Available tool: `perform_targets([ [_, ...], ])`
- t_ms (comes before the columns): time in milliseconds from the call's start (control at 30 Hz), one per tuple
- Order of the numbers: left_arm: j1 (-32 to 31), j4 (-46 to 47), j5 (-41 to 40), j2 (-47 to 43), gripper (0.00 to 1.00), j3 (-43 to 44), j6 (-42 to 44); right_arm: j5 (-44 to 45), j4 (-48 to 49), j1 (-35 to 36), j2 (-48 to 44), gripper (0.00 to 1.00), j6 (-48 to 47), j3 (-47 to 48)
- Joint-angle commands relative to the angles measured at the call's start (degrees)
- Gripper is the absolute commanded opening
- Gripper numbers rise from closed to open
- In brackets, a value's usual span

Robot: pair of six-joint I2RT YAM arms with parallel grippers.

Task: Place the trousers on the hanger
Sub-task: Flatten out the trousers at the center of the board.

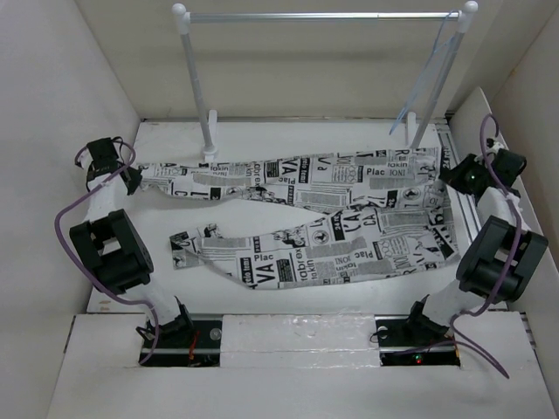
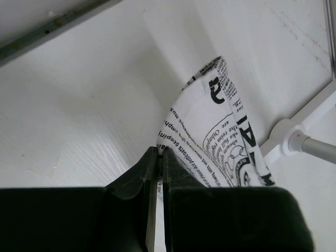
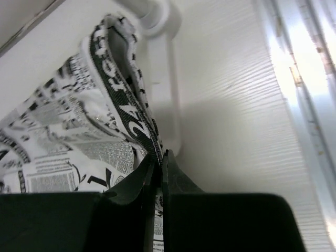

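We see the trousers (image 1: pixel 332 218) spread flat on the table (image 1: pixel 288 140), legs trailing left. Our left gripper (image 2: pixel 159 152) is pinched onto a leg hem and our right gripper (image 3: pixel 159 153) is clamped on the waistband, likely to lift the cloth taut. The hanger (image 1: pixel 434 70) dangles bare from the rack (image 1: pixel 314 16), right end. No containers here.

The trousers (image 1: pixel 332 214) lie across the table (image 1: pixel 288 140), left edge to right edge. Behind stands the rack (image 1: pixel 323 16), the hanger (image 1: pixel 423 78) on its right end.
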Motion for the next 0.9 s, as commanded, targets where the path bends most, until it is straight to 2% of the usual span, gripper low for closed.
perform_targets([
  [0,0.27,2.06,0.14,-2.25,0.0,-2.02,-0.52,6.31,-4.34,-2.47,4.1,0.0,-1.06,5.91],
  [133,0.27,1.54,2.34,-0.24,0.0,-0.71,0.09,10.28,-9.7,-2.47,9.64,0.02,-3.78,12.95],
  [167,0.27,1.53,2.51,-0.06,0.0,-0.1,0.27,10.9,-11.98,-2.47,11.48,0.06,-4.31,14.19],
  [200,0.27,1.53,2.34,0.21,0.0,0.87,0.7,11.51,-12.52,-2.47,12.02,0.3,-4.49,15.24],
  [267,-0.35,1.97,2.77,1.26,0.0,1.49,0.8,11.52,-12.27,-2.47,12.37,0.56,-4.23,16.22],
  [300,-0.35,2.06,4.08,1.96,0.0,2.62,1.14,10.99,-11.91,-1.95,11.68,0.8,-4.06,16.22],
  [333,-0.87,0.93,4.88,4.32,0.0,3.5,1.32,10.64,-11.74,-0.99,11.15,0.88,-4.06,16.39],
  [400,-1.4,-1.44,5.85,6.79,0.18,7.01,2.11,9.68,-12.61,0.16,8.44,0.98,-4.23,16.66],
  [433,-1.4,-3.11,5.16,8.37,0.38,7.81,2.64,9.24,-12.61,1.82,6.85,0.99,-4.06,16.22],
  [500,-1.4,-4.45,2.7,7.77,0.58,6.6,2.64,8.36,-11.39,3.76,3.34,1.0,-3.27,13.24],
  [533,-1.4,-4.44,1.56,5.94,0.73,5.89,2.55,8.0,-9.47,5.24,-1.2,0.99,-3.18,11.58],
  [567,-1.4,-4.36,1.02,4.44,0.77,5.1,2.47,8.09,-8.84,8.57,-3.6,0.98,-3.09,8.52],
  [633,-1.4,-4.44,-3.54,-0.28,0.79,3.26,2.47,8.62,-8.05,12.97,-7.82,0.91,-3.18,5.51],
  [667,-1.4,-4.53,-4.33,-2.06,0.79,2.47,2.55,8.7,-7.26,18.21,-11.15,0.81,-3.09,3.93],
  [700,-2.01,-4.53,-5.04,-3.82,0.79,-0.07,2.73,9.05,-7.25,21.14,-12.83,0.49,-3.09,1.3],
  [767,-3.33,-5.4,-5.39,-9.88,0.71,-3.5,2.3,8.62,-5.33,27.81,-16.52,0.18,-3.44,-1.7],
  [800,-4.9,-5.76,-5.57,-11.9,0.67,-8.57,1.68,8.18,-5.23,35.77,-17.32,0.01,-4.05,-3.89],
  [833,-5.44,-5.59,-4.53,-17.4,0.61,-11.49,1.15,8.18,-5.67,40.28,-17.85,0.0,-5.01,-4.69],
  [867,-6.23,-5.67,-3.56,-20.5,0.48,-14.82,0.45,8.18,-6.54,44.33,-18.03,0.0,-6.94,-5.31],
])
